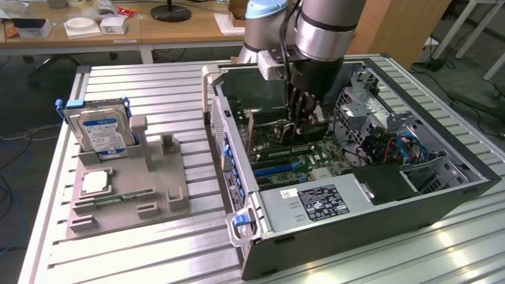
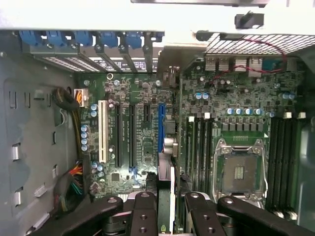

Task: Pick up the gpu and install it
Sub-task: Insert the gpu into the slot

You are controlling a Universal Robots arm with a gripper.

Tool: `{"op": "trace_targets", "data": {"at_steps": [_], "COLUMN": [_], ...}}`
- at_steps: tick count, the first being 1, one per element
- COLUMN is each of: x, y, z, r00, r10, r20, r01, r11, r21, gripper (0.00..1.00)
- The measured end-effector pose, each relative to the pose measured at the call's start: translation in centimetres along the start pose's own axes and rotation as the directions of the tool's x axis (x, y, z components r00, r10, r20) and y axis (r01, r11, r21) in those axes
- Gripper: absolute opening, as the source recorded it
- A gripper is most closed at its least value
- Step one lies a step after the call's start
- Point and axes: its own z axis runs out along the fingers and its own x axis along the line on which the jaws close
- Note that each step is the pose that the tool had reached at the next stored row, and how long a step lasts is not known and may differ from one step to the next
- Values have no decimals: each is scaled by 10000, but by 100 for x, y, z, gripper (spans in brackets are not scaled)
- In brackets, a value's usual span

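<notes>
Deep inside the open computer case point(image 1: 355, 236), the claw point(image 2: 170, 199) is clenched on the gpu point(image 2: 166, 177), held edge-on, its long axis in line with the blue slot point(image 2: 161, 123) on the motherboard just beyond.

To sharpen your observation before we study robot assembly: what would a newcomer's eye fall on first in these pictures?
First, the robot arm reaches down into the open computer case, its gripper closed on the gpu, a thin card held edge-on above the slots of the motherboard. Next, the blue-labelled hard drive stands upright in a grey holder at the exterior view's left.
</notes>
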Motion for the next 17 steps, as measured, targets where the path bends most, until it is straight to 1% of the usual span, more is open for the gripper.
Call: {"op": "trace_targets", "data": {"at_steps": [2,4,5,9,17], "x": [6,8,8,34,68], "y": [11,56,64,66,70], "z": [35,70,88,155,301], "r00": [10000,10000,10000,10000,10000], "r10": [5,8,11,15,22], "r20": [-1,-1,0,-1,0], "r01": [-5,-8,-11,-15,-22], "r11": [10000,10000,10000,10000,10000], "r21": [6,10,14,18,46], "gripper": [26,26,26,26,26]}}
